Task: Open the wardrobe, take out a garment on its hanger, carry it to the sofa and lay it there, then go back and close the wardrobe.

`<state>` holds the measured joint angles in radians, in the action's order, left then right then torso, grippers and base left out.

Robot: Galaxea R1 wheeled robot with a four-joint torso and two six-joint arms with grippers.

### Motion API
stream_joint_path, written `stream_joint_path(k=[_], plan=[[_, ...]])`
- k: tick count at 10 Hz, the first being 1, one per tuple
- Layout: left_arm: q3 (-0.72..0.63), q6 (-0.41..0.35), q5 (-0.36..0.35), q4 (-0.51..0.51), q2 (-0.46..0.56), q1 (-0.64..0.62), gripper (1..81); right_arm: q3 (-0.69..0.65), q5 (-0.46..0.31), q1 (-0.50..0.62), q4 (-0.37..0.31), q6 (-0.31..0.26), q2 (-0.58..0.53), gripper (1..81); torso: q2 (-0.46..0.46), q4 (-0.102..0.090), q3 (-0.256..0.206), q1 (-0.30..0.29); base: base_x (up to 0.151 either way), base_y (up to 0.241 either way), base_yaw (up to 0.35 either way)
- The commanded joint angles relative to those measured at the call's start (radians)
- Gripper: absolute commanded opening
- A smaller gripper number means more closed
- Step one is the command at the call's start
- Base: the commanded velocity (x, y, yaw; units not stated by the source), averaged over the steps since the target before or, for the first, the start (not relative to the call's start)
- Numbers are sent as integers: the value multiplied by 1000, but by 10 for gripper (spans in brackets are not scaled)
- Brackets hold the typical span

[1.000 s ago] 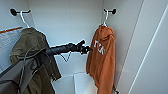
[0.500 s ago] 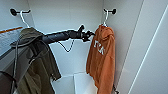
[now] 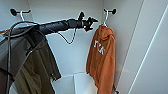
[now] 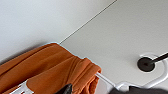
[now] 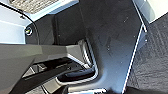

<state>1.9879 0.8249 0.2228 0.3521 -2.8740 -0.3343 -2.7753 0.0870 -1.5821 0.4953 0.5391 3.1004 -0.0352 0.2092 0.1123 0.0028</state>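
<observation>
Left arm stretched high inside the wardrobe [image 3: 140, 50], jaws [image 3: 92, 20] just short of the hanger [image 3: 106, 17] hook on its black peg [image 3: 113, 11]. Garment [image 3: 102, 62] hanging straight down at the right wall. Jaw gap: cannot tell.

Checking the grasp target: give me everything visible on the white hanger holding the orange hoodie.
The hanger is thin, white and looks like plastic. Its curved hook loops over a dark peg on the wardrobe's white wall, at the right inside the open cabinet. The orange hoodie drapes over it and hides its shoulders in the head view; the left wrist view shows a slim white bar running out from under the fabric. It hangs upright. The left gripper is beside the hook, not touching.
</observation>
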Motion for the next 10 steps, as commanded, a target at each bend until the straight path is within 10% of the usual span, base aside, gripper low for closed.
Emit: stream_joint_path(k=[1,10], plan=[[3,3,-39,22,-19,-197,811,5,-46,26,-3,-1,6,811,0,0,0,0,0,0,0],[-15,8,-66,57,-99,-216,811,5,-49,23,-3,1,17,811,0,0,0,0,0,0,0]])
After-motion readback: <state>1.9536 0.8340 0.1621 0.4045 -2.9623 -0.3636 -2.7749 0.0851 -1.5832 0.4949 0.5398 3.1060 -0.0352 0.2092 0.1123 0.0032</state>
